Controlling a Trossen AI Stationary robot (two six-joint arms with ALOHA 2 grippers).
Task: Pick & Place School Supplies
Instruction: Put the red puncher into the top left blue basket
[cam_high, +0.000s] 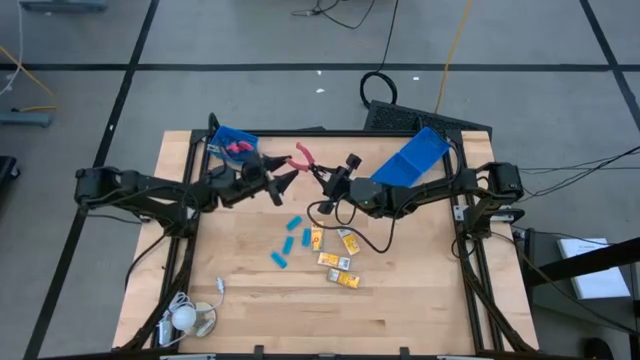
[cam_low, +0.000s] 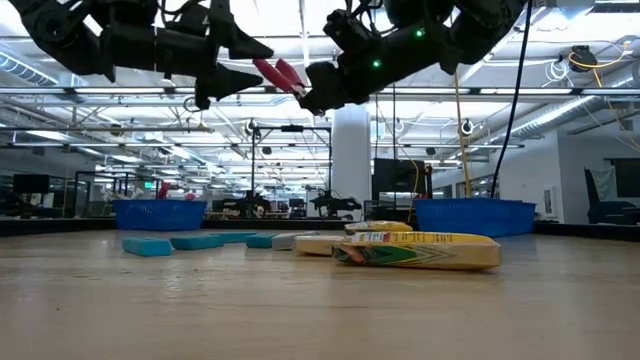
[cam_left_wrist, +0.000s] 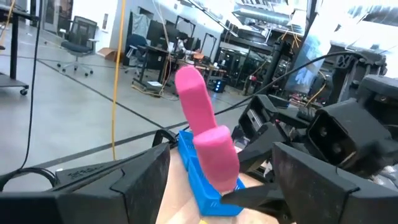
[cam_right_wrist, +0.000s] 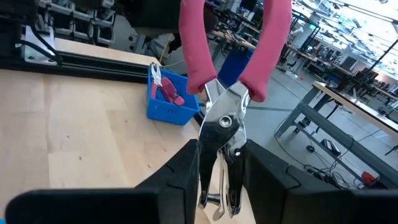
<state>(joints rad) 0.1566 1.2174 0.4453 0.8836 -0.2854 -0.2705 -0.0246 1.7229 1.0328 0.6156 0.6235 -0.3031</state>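
Pink-handled pliers (cam_high: 305, 160) hang in the air between both arms. My right gripper (cam_right_wrist: 221, 186) is clamped on the metal nose. The handles point toward my left gripper (cam_high: 281, 180), whose jaws stand apart just beside them, so I judge it nearer for taking over.

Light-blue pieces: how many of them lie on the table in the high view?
4, clustered on the table, left of the yellow packets: one farthest up the picture, two in the middle, one lowest. None looks hidden.
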